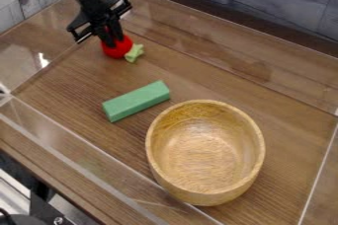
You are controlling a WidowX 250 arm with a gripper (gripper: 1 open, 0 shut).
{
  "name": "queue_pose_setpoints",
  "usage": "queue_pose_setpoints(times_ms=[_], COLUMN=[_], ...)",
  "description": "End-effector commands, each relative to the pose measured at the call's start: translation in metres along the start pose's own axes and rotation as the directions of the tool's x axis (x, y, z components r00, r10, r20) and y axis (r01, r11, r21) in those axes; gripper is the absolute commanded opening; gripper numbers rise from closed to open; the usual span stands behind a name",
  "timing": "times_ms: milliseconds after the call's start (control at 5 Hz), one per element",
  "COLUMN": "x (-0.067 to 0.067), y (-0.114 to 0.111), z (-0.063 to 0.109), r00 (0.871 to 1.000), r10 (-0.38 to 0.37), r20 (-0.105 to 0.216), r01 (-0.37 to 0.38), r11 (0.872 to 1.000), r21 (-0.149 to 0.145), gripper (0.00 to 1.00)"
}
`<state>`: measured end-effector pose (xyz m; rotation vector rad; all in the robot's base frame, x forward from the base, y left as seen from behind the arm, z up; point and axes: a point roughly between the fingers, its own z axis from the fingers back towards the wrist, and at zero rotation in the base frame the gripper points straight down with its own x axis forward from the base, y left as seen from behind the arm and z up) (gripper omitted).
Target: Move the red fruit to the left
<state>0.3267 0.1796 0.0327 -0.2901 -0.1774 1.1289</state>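
The red fruit [119,47] is a small glossy strawberry with a light green cap [133,55], lying on the wooden table at the upper left. My black gripper [102,37] comes down from the top left and its fingertips are closed around the fruit's left side. Part of the strawberry is hidden behind the fingers.
A flat green rectangular block [136,101] lies mid-table. A large wooden bowl [205,150] stands at the lower right. Clear plastic walls [79,150] run along the front and left edges of the table.
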Motion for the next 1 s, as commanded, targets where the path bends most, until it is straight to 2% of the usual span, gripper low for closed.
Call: queue_pose_setpoints(times_ms=[0, 200, 400, 600, 800], x=[-0.001, -0.004, 0.001, 0.007, 0.006], y=[0.0, 0.004, 0.006, 0.008, 0.011], z=[0.002, 0.001, 0.005, 0.009, 0.021], r00=[1.0, 1.0, 0.999, 0.999, 0.999], r10=[-0.018, -0.017, -0.017, -0.017, -0.024], r20=[-0.001, -0.015, -0.029, -0.037, -0.045], r01=[0.018, 0.017, 0.017, 0.017, 0.025], r11=[1.0, 1.0, 1.0, 1.0, 1.0], r21=[0.001, 0.005, 0.01, 0.018, 0.02], gripper=[0.0, 0.0, 1.0, 1.0, 0.0])
